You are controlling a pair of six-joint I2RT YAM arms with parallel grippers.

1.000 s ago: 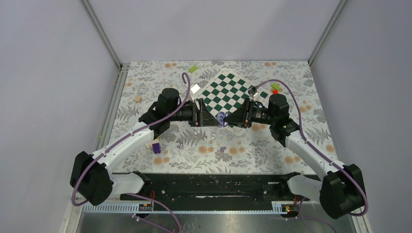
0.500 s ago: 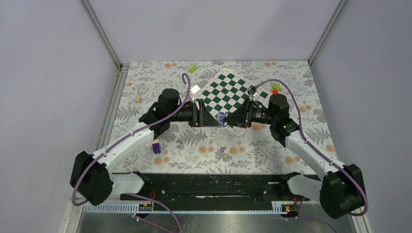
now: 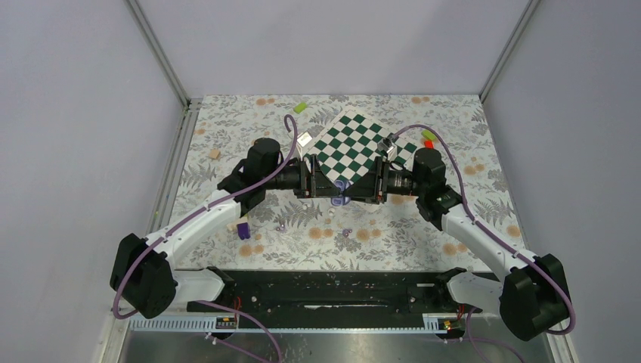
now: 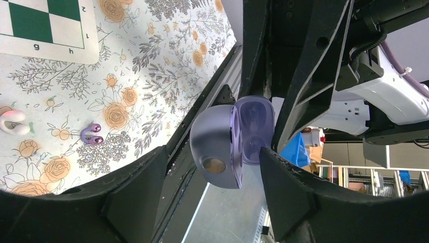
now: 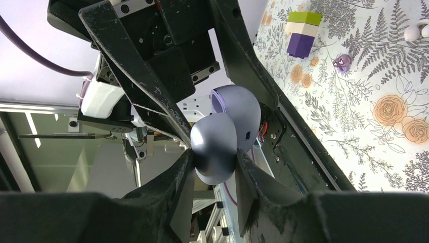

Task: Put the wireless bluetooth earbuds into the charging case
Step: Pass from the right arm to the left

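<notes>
The charging case (image 3: pixel 342 190) hangs open in mid-air between the two grippers, above the near edge of the chessboard mat. It looks lavender-grey in the wrist views. My right gripper (image 5: pixel 215 154) is shut on one half of the case (image 5: pixel 216 147). My left gripper (image 4: pixel 215 152) is open, its fingers wide either side of the case (image 4: pixel 222 147) and apart from it. The earbuds (image 3: pixel 330 215) lie on the floral mat near the arms. They show as a white bud at the left edge of the left wrist view (image 4: pixel 12 123) and at the top right of the right wrist view (image 5: pixel 412 33).
A green-and-white chessboard mat (image 3: pixel 355 144) lies behind the grippers. A green-white-purple stacked block (image 3: pixel 243 229) and a tiny purple piece (image 3: pixel 348 232) sit on the near mat. Small blocks (image 3: pixel 300 107) (image 3: pixel 428 138) lie around the board.
My right gripper has levelled out and shifted left with the case, which sits slightly nearer and lower. The left arm has barely moved.
</notes>
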